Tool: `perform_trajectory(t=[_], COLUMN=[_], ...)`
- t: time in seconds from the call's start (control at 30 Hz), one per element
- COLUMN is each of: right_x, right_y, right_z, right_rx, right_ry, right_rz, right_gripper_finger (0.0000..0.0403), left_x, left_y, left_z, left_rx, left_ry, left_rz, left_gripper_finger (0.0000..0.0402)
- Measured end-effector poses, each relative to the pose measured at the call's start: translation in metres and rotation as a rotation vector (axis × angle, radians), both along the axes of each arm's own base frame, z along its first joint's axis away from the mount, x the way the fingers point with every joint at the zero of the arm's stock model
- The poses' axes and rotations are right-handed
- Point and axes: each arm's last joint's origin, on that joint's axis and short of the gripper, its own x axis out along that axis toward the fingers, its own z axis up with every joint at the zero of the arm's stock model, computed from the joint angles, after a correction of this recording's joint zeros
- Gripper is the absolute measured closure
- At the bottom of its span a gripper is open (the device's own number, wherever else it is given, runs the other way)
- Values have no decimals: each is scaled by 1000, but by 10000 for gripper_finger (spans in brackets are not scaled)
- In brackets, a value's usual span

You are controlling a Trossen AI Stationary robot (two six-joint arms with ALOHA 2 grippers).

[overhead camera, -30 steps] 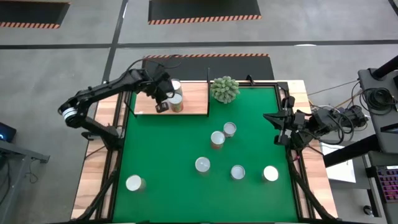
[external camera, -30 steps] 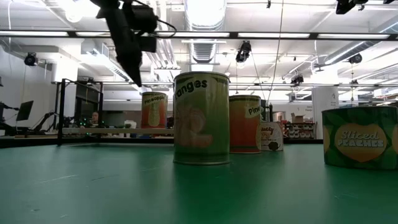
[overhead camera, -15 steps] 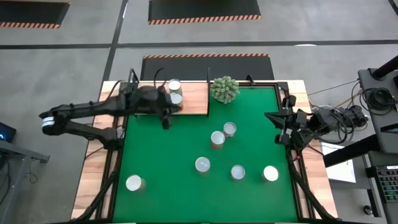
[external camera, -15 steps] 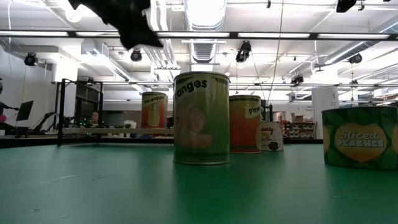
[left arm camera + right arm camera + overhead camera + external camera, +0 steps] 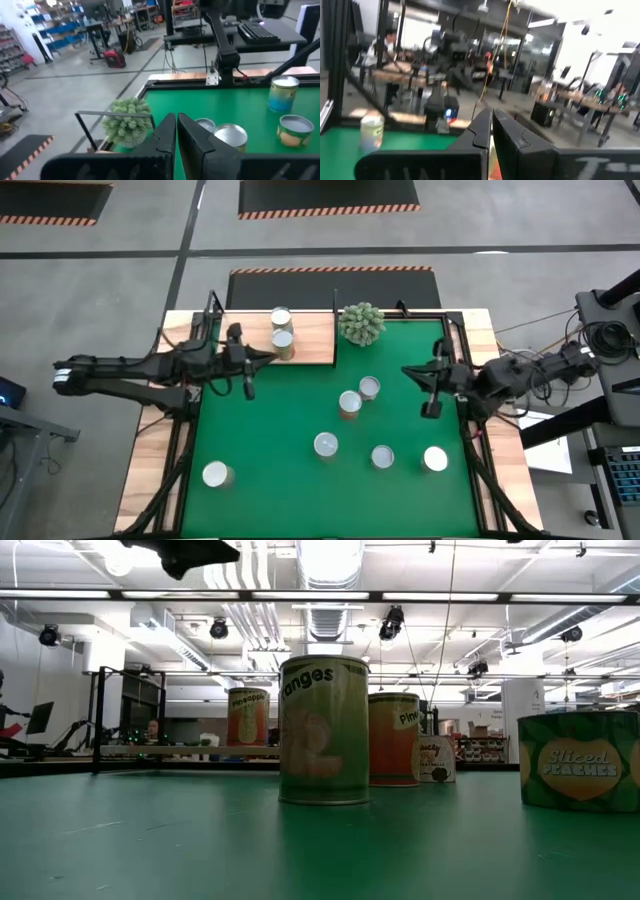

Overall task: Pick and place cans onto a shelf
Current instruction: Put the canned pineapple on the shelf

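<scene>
Overhead and level views of the table (image 5: 150,470), covered by a green mat (image 5: 260,430). The shelf (image 5: 312,340), a pale wooden board, lies at the far edge of the table, toward its left corner. Two cans (image 5: 282,333) stand on it, touching, one behind the other. Just beside the shelf's right end, on the mat's far edge, sits a round spiky plant (image 5: 361,324).

Six more cans stand on the mat. Two are close together near its centre (image 5: 360,395); two lie nearer the front edge (image 5: 354,451); one stands toward the front right corner (image 5: 435,459); one stands alone near the front left corner (image 5: 216,474). In the level view the central can (image 5: 323,730) bears an oranges label.

The left gripper (image 5: 247,370) reaches in from the table's left edge, above the mat beside the shelf's front left corner; its jaws are closed and hold nothing. The right gripper (image 5: 428,385) hangs over the right edge of the mat, jaws likewise closed and empty, well apart from every can.
</scene>
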Motion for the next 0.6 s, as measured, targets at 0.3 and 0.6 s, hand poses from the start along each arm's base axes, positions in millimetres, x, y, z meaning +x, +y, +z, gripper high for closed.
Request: perform_trajectory(t=[0.3, 0.6], right_x=[43, 73], right_y=[12, 9], right_z=[15, 15], right_rx=[172, 360], right_ry=[279, 702], right_rz=[-24, -250], right_gripper_finger=[394, 394], left_x=[-21, -19], left_y=[-1, -1], left_z=[0, -5], left_rx=[78, 70], left_ry=[-9, 38], left_rz=[-7, -8], left_gripper_finger=[402, 402])
